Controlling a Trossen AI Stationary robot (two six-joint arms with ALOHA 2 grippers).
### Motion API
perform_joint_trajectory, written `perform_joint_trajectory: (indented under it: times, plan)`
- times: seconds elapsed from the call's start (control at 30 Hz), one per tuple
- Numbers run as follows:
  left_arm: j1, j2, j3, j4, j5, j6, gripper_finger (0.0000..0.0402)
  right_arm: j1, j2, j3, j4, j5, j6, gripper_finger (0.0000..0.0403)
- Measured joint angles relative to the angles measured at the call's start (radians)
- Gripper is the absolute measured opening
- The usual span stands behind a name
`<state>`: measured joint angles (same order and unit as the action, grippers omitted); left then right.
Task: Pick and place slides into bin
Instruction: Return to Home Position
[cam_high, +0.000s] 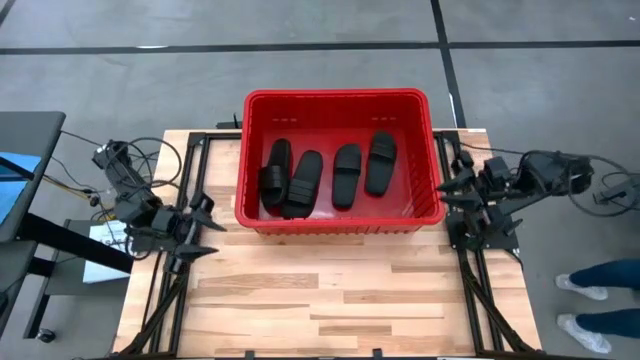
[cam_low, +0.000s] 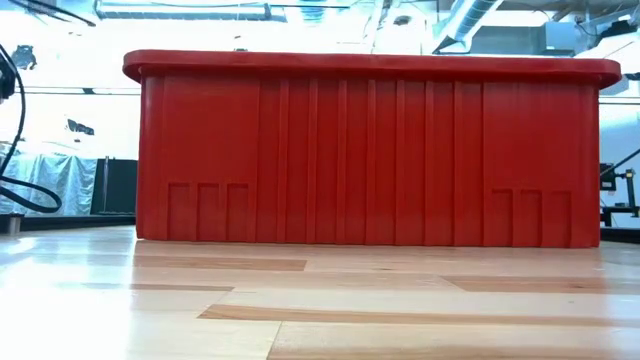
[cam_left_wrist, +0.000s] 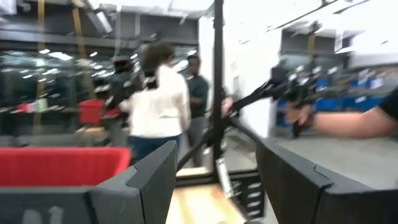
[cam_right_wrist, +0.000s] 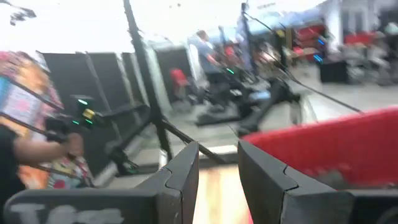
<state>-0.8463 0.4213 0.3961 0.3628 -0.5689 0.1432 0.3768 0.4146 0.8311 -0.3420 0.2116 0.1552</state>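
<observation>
We see a wooden table (cam_high: 330, 300) bearing a red bin (cam_high: 340, 97). Four black slides (cam_high: 348, 175) lie inside it: light, rubbery, bendy, best pinched across the strap. The bin sits between our left tool (cam_left_wrist: 214, 152), half open and empty, and our right tool (cam_right_wrist: 217, 149), narrowly parted, empty.
</observation>
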Motion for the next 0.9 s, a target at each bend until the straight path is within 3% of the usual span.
perform_joint_trajectory:
  times: [0.27, 0.5, 0.73, 0.9]
  plan:
    - [0.000, -0.047, -0.041, 0.096, 0.301, 0.017, 0.0210, 0.102, -0.049, -0.264, 0.468, -0.057, -0.005, 0.0102]
    - [0.000, -0.051, -0.041, 0.105, 0.526, -0.116, 0.0210, 0.173, -0.012, -0.298, 0.532, -0.057, 0.085, 0.0102]
    - [0.000, -0.014, -0.039, 0.093, 0.500, -0.143, 0.0209, 0.272, 0.053, -0.299, 0.577, -0.326, -0.068, 0.0102]
    - [0.000, -0.007, -0.039, 0.040, 0.524, -0.258, 0.0210, 0.356, 0.079, -0.299, 0.562, -0.346, -0.125, 0.0102]
